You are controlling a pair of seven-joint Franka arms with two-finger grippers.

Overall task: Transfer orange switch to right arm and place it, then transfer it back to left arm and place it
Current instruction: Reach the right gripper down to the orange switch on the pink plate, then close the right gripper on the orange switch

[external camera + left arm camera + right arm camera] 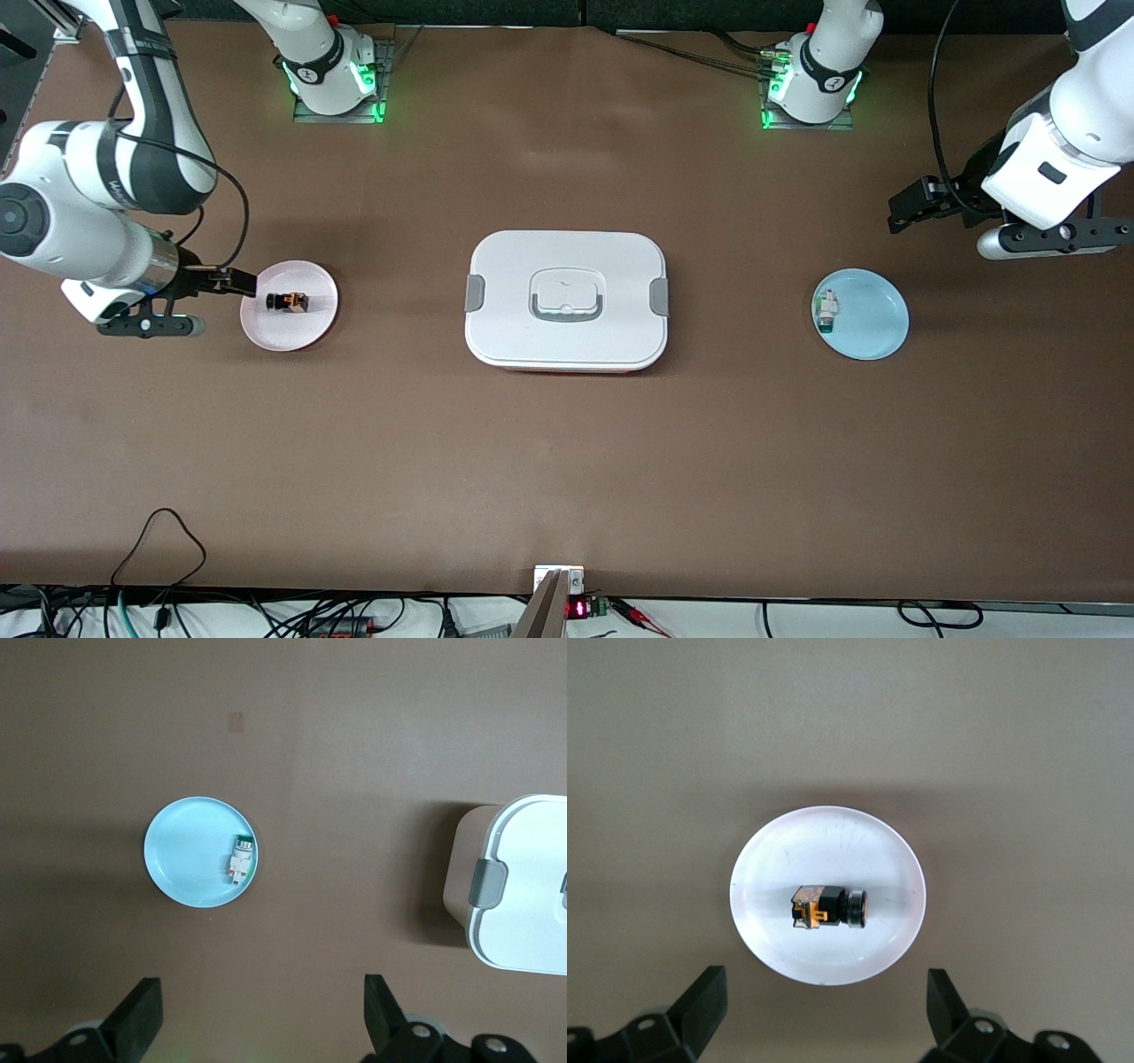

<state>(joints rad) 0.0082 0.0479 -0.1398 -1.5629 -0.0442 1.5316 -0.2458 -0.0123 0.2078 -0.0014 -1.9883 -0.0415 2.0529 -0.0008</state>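
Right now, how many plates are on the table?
2. A pink plate with the orange switch lies toward the right arm's end; a blue plate with a small white-and-green part lies toward the left arm's end. The box sits between them.

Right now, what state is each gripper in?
Left gripper: open, empty, near the blue plate.
Right gripper: open, empty, by the pink plate with the orange switch.

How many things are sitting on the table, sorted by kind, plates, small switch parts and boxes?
Plates: 2, a pink plate and a blue plate
Small parts: 2, the orange switch on the pink one and a white-and-green component on the blue one
Boxes: 1, the white box
Total: 5
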